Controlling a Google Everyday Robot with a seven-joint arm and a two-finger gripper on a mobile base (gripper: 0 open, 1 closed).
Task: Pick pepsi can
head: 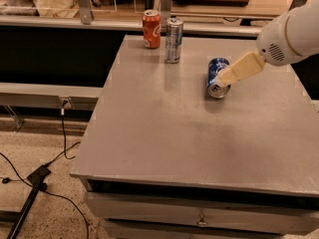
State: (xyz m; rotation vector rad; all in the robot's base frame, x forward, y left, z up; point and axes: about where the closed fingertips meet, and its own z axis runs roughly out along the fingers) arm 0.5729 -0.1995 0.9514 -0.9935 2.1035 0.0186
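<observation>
Hovering at the pepsi can [216, 66] lying sideways on the table [164, 128], the hand [225, 77], apart or together I cannot tell, has lifted nothing yet.

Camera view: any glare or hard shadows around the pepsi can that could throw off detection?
Camera view: the light is even, with only a mild sheen on the table and no hard glare. The pepsi can lies on its side with a soft, small shadow beneath it, and its silver end is slightly bright. The pale end effector overlaps the can's right side. I can make out no distinct shadow from it.
</observation>
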